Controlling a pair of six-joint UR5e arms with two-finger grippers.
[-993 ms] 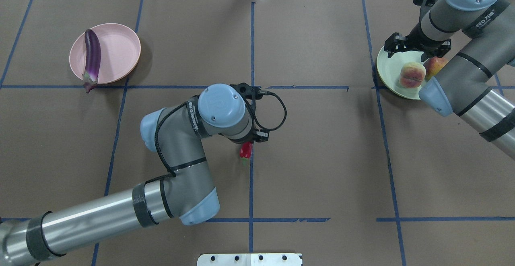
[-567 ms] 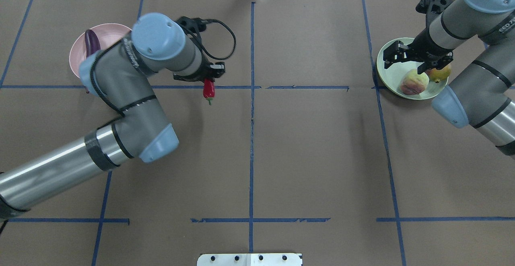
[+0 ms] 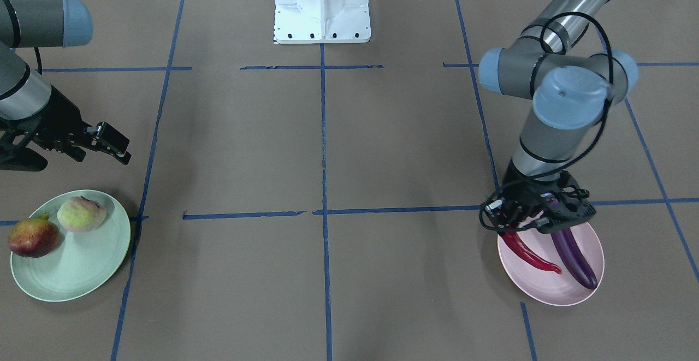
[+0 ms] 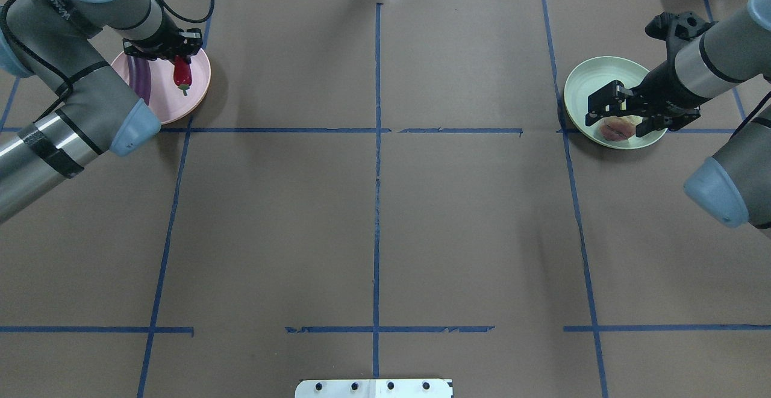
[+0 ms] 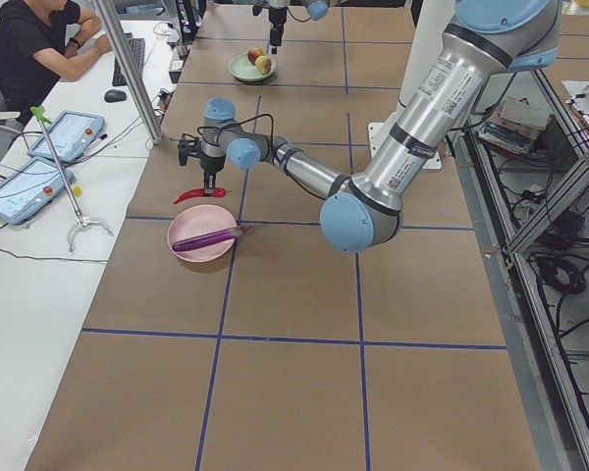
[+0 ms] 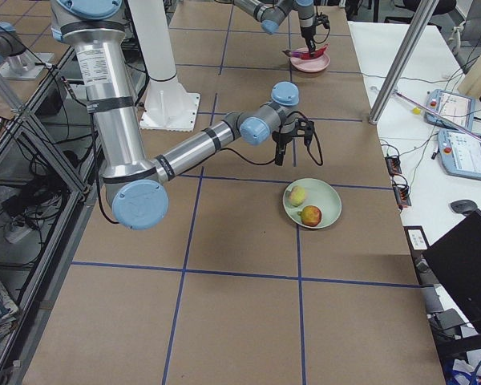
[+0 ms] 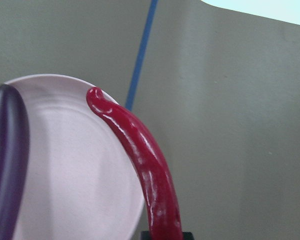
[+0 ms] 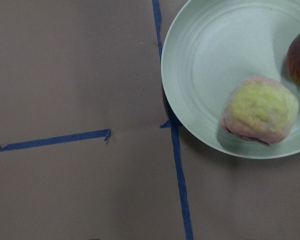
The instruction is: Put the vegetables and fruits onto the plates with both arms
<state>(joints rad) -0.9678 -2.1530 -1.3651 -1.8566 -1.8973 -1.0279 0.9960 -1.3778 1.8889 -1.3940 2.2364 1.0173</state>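
My left gripper (image 4: pixel 164 49) is shut on the stem end of the red chili pepper (image 4: pixel 182 76). It holds the pepper over the pink plate (image 4: pixel 194 94), beside the purple eggplant (image 3: pixel 573 252) that lies in it. The left wrist view shows the chili (image 7: pixel 145 165) above the plate's rim (image 7: pixel 75 175). My right gripper (image 4: pixel 626 112) is open and empty above the table, just on my side of the mint green plate (image 4: pixel 587 82). That plate holds the peach (image 3: pixel 82 213) and the pomegranate-like fruit (image 3: pixel 33 237). In the overhead view the right gripper hides the pomegranate.
The white base block (image 3: pixel 322 6) stands at the robot's side of the table. Blue tape lines (image 4: pixel 376 145) cross the brown table cover. In the left side view an operator (image 5: pixel 39 49) sits by tablets (image 5: pixel 25 191) and a metal post (image 5: pixel 128 69).
My left arm has carried the chili from mid-table far left to above the pink plate. My right gripper has drawn back across the green plate past its near rim, still open.
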